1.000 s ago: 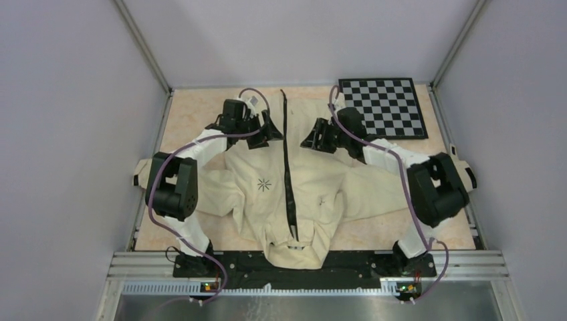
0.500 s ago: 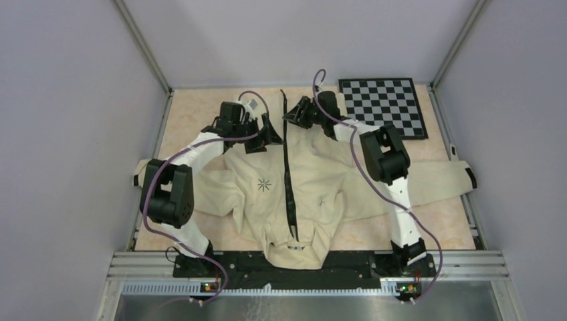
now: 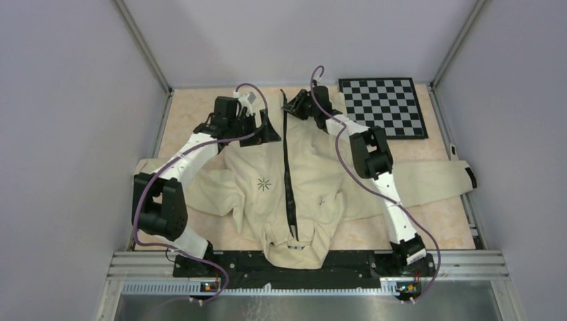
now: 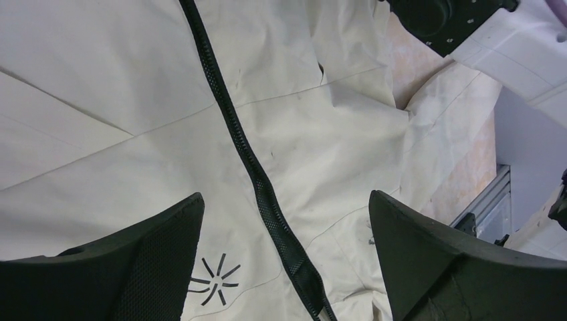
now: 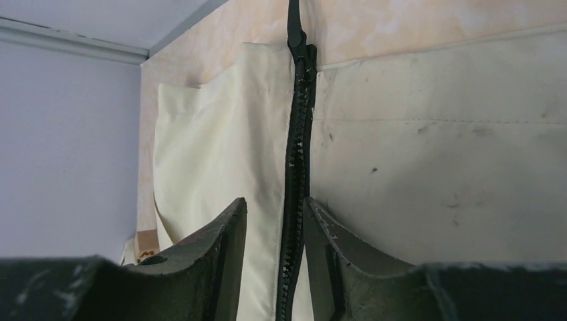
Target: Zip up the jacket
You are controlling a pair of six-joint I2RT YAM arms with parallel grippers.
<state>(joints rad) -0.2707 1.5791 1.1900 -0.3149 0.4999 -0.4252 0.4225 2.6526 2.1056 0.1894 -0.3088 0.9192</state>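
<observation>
The cream jacket [image 3: 321,170] lies flat on the table, collar toward the arm bases and hem at the far end. Its black zipper [image 3: 287,167] runs up the middle, and a starburst logo [image 3: 265,184] lies left of it. My left gripper [image 3: 267,130] is open and empty, above the left front panel near the hem. In the left wrist view its jaws [image 4: 286,196] stand wide over the zipper [image 4: 257,180] and logo [image 4: 214,281]. My right gripper [image 3: 289,107] is at the zipper's hem end. In the right wrist view its jaws [image 5: 275,200] stand narrowly apart astride the zipper [image 5: 294,167], with the slider [image 5: 299,53] beyond.
A black-and-white checkerboard [image 3: 384,107] lies at the far right corner. The jacket's sleeves spread to both table sides, the right cuff [image 3: 470,175] near the right rail. Grey walls enclose the table. The right arm [image 4: 455,20] shows at the top of the left wrist view.
My right arm has swung left and forward, from right of the zipper to its hem end. My left arm has risen a little, its gripper staying near the hem.
</observation>
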